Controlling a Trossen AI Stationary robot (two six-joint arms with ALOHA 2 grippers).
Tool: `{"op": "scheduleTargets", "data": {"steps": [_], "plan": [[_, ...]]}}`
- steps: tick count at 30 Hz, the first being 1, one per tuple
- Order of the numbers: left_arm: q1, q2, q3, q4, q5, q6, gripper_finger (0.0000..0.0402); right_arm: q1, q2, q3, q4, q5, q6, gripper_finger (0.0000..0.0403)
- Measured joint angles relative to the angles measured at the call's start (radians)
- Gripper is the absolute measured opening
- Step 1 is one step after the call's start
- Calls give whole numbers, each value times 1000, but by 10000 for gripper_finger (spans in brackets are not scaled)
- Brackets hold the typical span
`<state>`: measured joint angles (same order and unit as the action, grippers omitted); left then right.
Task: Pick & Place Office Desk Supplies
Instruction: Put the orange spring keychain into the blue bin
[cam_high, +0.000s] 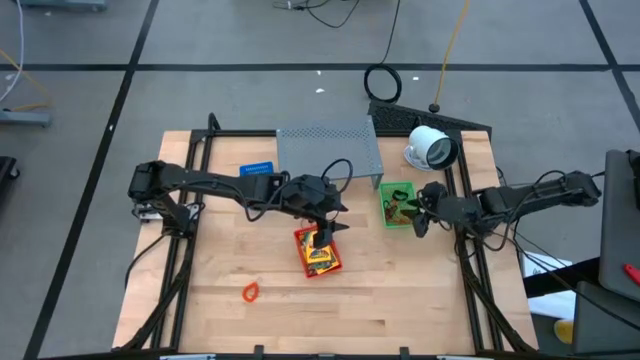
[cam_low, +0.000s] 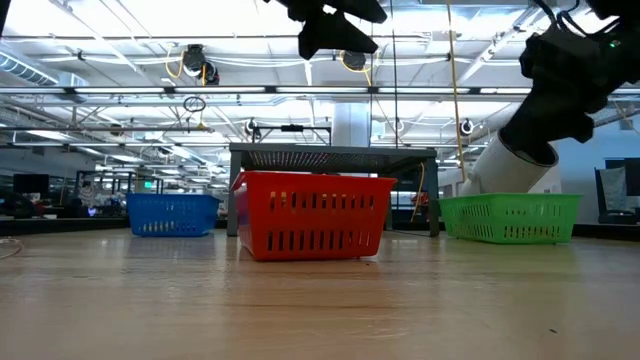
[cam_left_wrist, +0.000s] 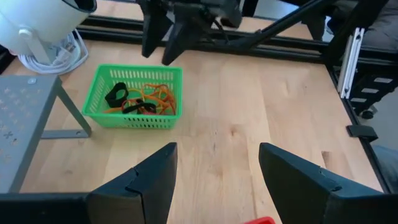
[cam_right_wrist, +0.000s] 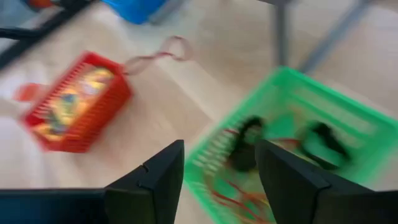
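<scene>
Right gripper (cam_high: 421, 212) jaws spread, empty, over the green basket (cam_high: 384, 216) holding black clips (cam_left_wrist: 115, 94) and orange bands (cam_left_wrist: 158, 94): looks like a drop-off. Left gripper (cam_high: 322, 236) jaws spread, empty, above the red basket (cam_high: 300, 252) of yellow packets (cam_high: 320, 258). Next: fetch the orange loop (cam_high: 251, 292) lying loose on the table. No readable labels.

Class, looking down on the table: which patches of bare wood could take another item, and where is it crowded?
Free: the wide front strip around the orange band, and the wood between the red basket and green basket. Crowded: the back, with the shelf, blue basket and white device.
</scene>
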<state>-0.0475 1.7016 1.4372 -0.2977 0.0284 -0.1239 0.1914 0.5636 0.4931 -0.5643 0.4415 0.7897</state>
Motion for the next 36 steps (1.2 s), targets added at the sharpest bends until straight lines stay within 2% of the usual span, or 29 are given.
{"op": "scheduleTargets", "data": {"steps": [4, 7, 9, 11, 13, 15, 19, 22, 31, 36], "plan": [[0, 0, 0, -44, 11, 51, 237, 8, 45, -45, 251, -108, -89, 180], [4, 0, 1, -154, 109, 106, 237, 38, 123, -118, 591, -185, -212, 176], [2, 0, 1, -281, 192, 63, 237, 66, 189, -168, 840, -211, -305, 176], [-19, 0, 1, -420, 228, 9, 237, 97, 265, -210, 1074, -211, -394, 176], [-59, 0, -3, -548, 192, -34, 237, 130, 339, -241, 1250, -211, -472, 175], [-112, 0, -21, -633, 112, -73, 237, 160, 409, -261, 1370, -208, -515, 175], [-223, 0, -66, -739, -15, -149, 237, 210, 510, -271, 1450, -208, -518, 175], [-303, 0, -108, -752, -79, -194, 237, 229, 564, -271, 1490, -207, -533, 175], [-461, 0, -202, -742, -119, -568, 237, 236, 605, -271, 1574, -178, -604, 172], [-516, 0, -205, -729, -134, -701, 237, 236, 605, -271, 1587, -180, -623, 171]]}}
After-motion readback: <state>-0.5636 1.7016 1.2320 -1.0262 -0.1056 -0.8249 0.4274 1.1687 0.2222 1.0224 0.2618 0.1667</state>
